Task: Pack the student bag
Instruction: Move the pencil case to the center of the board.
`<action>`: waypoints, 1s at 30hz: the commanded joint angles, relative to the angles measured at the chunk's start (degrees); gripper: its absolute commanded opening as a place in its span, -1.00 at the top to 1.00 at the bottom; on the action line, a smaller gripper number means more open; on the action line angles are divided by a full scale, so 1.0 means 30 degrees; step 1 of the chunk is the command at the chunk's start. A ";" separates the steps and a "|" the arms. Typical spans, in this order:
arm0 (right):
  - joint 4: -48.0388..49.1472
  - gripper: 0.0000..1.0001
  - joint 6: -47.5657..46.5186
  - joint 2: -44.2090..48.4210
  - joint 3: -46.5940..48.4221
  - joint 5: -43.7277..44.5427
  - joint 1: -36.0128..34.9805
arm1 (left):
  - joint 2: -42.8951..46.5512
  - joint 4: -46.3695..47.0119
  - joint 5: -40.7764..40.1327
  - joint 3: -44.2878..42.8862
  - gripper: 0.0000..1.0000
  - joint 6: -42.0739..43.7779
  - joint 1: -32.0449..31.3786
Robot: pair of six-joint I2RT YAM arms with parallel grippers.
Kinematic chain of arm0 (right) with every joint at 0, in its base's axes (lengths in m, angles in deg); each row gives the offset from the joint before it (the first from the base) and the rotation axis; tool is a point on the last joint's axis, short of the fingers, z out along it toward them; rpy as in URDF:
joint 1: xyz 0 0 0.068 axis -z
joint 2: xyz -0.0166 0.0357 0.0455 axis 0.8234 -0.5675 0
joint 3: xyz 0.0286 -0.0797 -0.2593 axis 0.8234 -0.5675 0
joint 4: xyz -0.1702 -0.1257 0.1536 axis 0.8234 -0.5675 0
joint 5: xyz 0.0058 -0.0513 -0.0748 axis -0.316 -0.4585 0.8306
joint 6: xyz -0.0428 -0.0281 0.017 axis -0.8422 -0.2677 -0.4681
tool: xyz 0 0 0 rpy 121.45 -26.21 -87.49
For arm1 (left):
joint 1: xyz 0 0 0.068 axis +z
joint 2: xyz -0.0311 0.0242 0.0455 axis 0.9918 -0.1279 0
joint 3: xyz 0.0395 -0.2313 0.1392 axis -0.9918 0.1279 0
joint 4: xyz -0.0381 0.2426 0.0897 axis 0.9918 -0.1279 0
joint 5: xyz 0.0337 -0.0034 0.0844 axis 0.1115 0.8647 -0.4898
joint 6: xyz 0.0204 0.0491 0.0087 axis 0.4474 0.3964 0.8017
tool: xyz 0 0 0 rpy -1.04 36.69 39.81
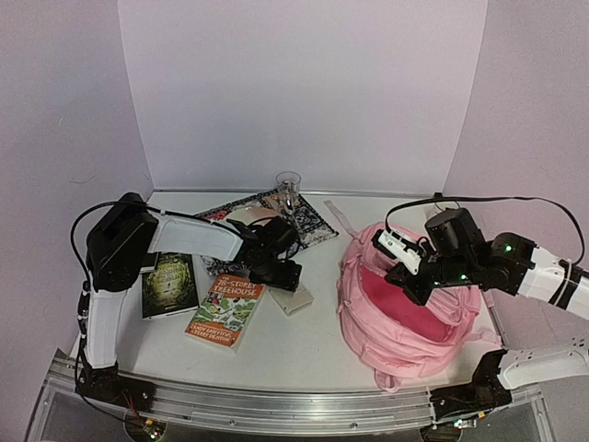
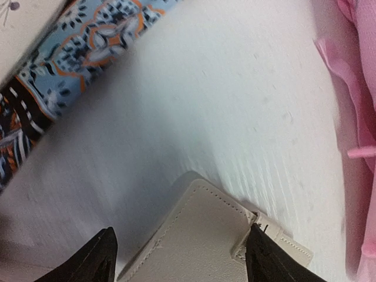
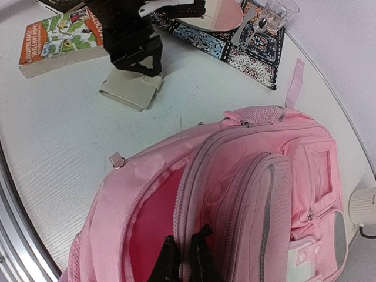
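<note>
Over on the left of the table [image 1: 304,354] we have a dark green book [image 1: 169,284], and right at its 4 o'clock an orange paperback [image 1: 225,309], the two just about touching. Moving in, the left gripper [image 2: 182,264] hangs low over a cream wallet [image 2: 205,235], its fingers [image 2: 97,261] spread wide, one beside the wallet's edge, the other over its clasp strap. It's released, gripping nothing. At 12 o'clock from the wallet we see the patterned mat [image 1: 313,224], with a glass [image 1: 288,182] standing on its far edge.

Now to the right half: the student bag [image 1: 405,322] lies flat at 3 o'clock on the table, main compartment unzipped and its darker pink lining showing. In the wrist view the right gripper [image 3: 183,258] is clenched on the bag's zipped rim beside that opening, with a fold of fabric pinched between its fingers [image 3: 200,252]. The bag's loop strap points to 11 o'clock, towards the mat.
</note>
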 commanded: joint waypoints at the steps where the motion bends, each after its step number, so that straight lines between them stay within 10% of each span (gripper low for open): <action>1: 0.1103 1.00 -0.0214 -0.0207 0.1425 -0.0048 0.0085 | 0.1968 -0.1440 0.0928 0.0486 -0.52 -0.1052 -0.1001; 11: 0.1104 1.00 0.0059 0.0401 0.1371 -0.0265 0.0077 | 0.3356 -0.3633 0.0522 -0.0027 -0.67 -0.0785 -0.1180; 30: 0.1106 1.00 -0.0391 0.0602 0.1040 -0.0964 0.0067 | 0.1561 -0.4318 0.0501 -0.2144 -0.99 -1.3728 -0.3276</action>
